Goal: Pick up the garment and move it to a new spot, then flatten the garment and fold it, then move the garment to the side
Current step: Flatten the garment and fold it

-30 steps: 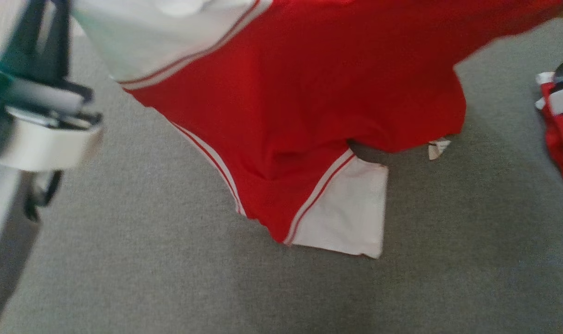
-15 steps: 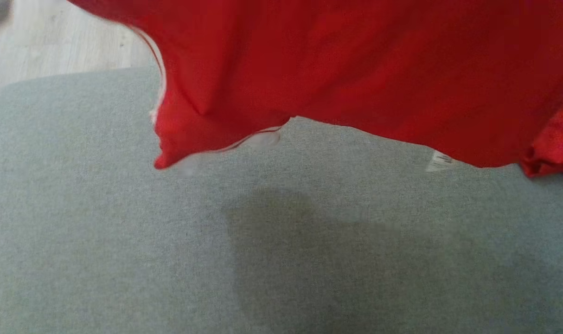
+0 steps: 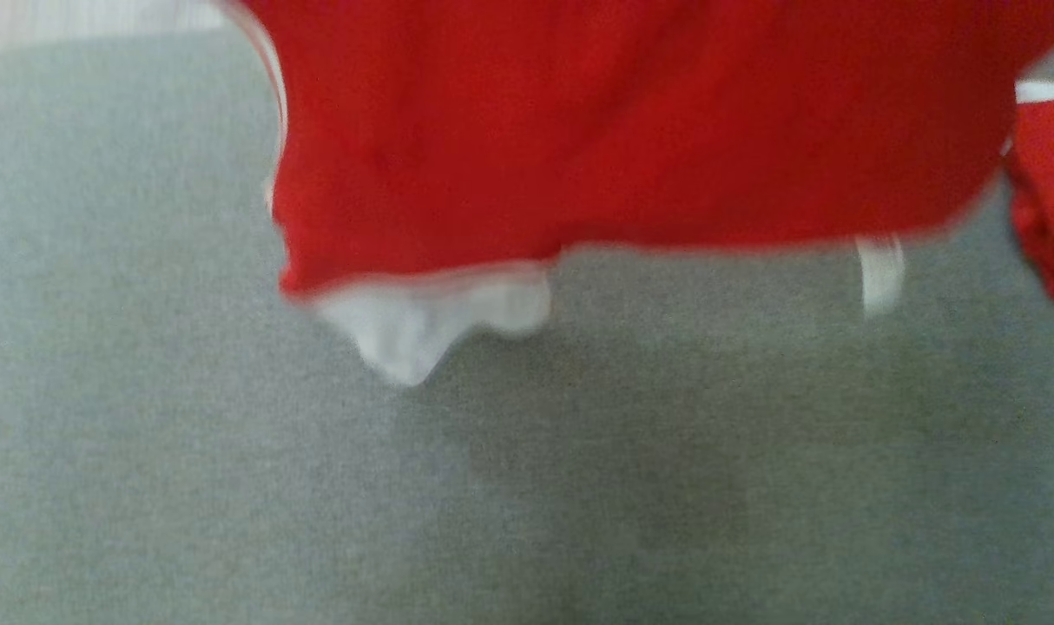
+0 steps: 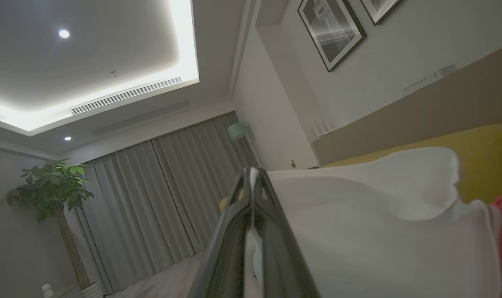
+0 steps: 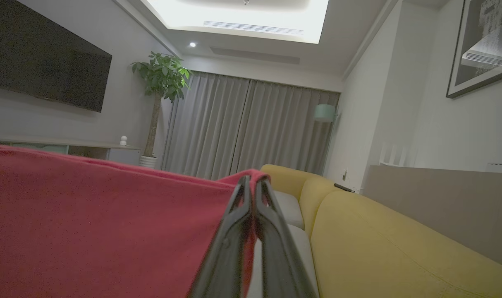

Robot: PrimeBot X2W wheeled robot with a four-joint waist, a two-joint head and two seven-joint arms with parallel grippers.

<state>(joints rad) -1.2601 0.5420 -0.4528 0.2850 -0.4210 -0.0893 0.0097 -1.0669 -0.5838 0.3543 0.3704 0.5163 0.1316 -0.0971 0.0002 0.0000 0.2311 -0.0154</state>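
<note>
The red garment (image 3: 631,130) with white sleeves hangs in the air across the top of the head view, blurred, above a grey cushioned surface (image 3: 232,486). One white sleeve (image 3: 423,321) and a small white label (image 3: 879,269) dangle from its lower edge. In the left wrist view my left gripper (image 4: 253,176) is shut on a white part of the garment (image 4: 379,223). My right gripper (image 5: 251,182) is shut on the red cloth (image 5: 89,223), which stretches away to the left in the right wrist view.
A bunched red piece of cloth (image 3: 1052,200) lies at the right edge of the head view. A yellow sofa (image 5: 379,244), grey curtains (image 5: 251,128), a potted plant (image 5: 160,82) and a dark wall screen (image 5: 40,58) surround the spot.
The garment has swung and risen, its white sleeve now dangling lower under the red hem. The head camera has shifted, so the wooden floor strip at top left has nearly gone.
</note>
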